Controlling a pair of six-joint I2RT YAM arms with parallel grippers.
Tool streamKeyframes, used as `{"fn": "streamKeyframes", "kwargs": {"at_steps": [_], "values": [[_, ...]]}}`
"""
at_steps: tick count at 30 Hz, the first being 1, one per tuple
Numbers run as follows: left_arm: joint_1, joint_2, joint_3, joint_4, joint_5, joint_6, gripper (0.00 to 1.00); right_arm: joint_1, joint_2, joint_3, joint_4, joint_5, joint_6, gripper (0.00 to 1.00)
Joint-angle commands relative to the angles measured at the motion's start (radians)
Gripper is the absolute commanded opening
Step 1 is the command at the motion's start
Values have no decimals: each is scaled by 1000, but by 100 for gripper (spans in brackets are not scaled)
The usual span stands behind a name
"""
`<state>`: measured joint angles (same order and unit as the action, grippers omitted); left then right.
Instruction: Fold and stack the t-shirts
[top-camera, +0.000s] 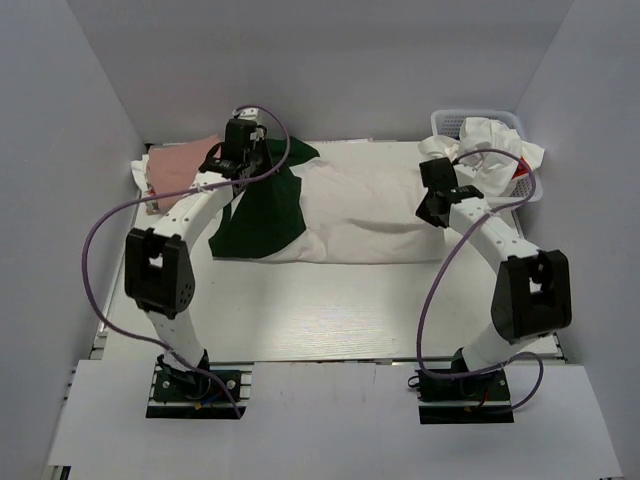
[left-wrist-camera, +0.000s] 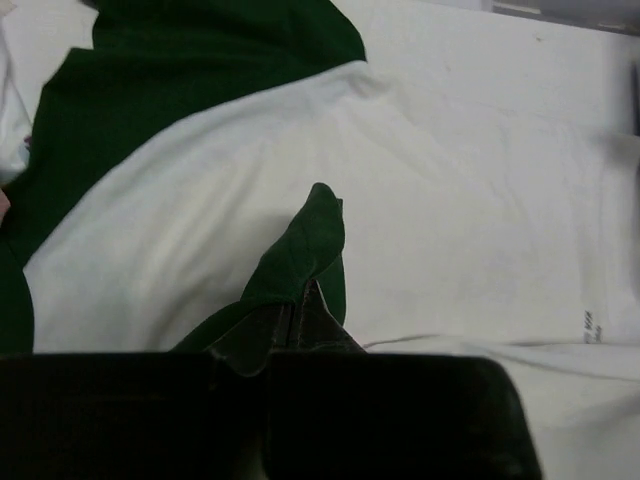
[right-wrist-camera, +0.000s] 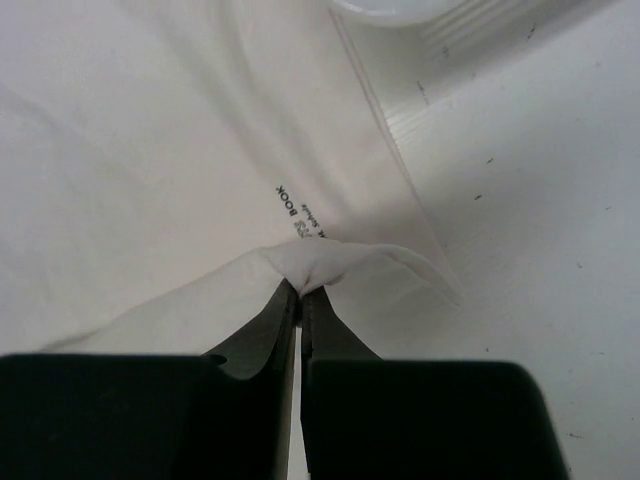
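- White walls close in a pale table (top-camera: 330, 310) with a fine ribbed grain; both arms reach over it.
- On its side, the left gripper (left-wrist-camera: 297, 318) is clamped tight on a fold of dark green cloth from the green-sleeved t-shirt (top-camera: 370, 215). The pinched cloth stands up in a leaf-shaped peak.
- Opposite, the right gripper (right-wrist-camera: 300, 293) has its jaws pressed together on a small tuck of the same shirt's white edge.
- Just beyond that tuck runs black lettering (right-wrist-camera: 285, 198): "BOOK" reads clearly, while the finer lines beside it are too small.
- Small print (left-wrist-camera: 590, 327) also shows at the right edge of the left wrist view, unreadable.
- Only the top view takes in the whole shirt: soft and creased, it is spread across the far half of the table, green sleeve to the left.
- That view alone shows a pink t-shirt (top-camera: 180, 165) in the far left corner.
- It also shows a mesh basket (top-camera: 450, 120) in the far right corner, heaped with a crumpled white t-shirt (top-camera: 495, 140).
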<state>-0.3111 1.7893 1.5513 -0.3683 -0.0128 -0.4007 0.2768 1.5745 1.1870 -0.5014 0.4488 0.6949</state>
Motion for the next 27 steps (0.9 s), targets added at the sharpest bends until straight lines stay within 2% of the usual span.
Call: {"fn": "streamKeyframes", "kwargs": {"at_steps": [1,4,6,7,10,12,13,14,15,16,17,18,24,26,27], "values": [[41,79,73,58,19,66,0,-25,67,106,-28,76,-11,0],[66,183,145,118,36,100,0,-45,162,193,-68,94,3,0],[92,267,205,155,124,131,0,-60,237,250,-117,102,15,0],[92,304,234,155,125,131,0,-65,266,258,-123,102,18,0],[113,422,489,31,71,108,0,-88,323,290,-134,97,31,0],[141,519,559,-1,59,86,0,-90,363,316,-146,87,31,0],[141,538,588,-1,59,76,0,-87,367,336,-150,74,29,5],[153,553,589,-1,59,66,19,-91,375,341,-154,76,31,13],[164,571,598,14,80,56,44,-88,378,344,-151,73,19,22],[164,571,598,14,102,45,64,-85,377,350,-149,67,6,29],[164,571,608,14,125,45,81,-85,368,350,-144,59,-14,46],[164,571,609,26,152,45,100,-76,358,352,-137,39,-24,50],[173,469,526,-20,178,57,100,-41,242,243,-63,-51,-104,78],[162,412,408,-29,178,57,100,-24,200,176,-39,-93,-104,83],[162,341,285,-3,162,48,100,-22,191,157,-23,-102,-106,90]]}}
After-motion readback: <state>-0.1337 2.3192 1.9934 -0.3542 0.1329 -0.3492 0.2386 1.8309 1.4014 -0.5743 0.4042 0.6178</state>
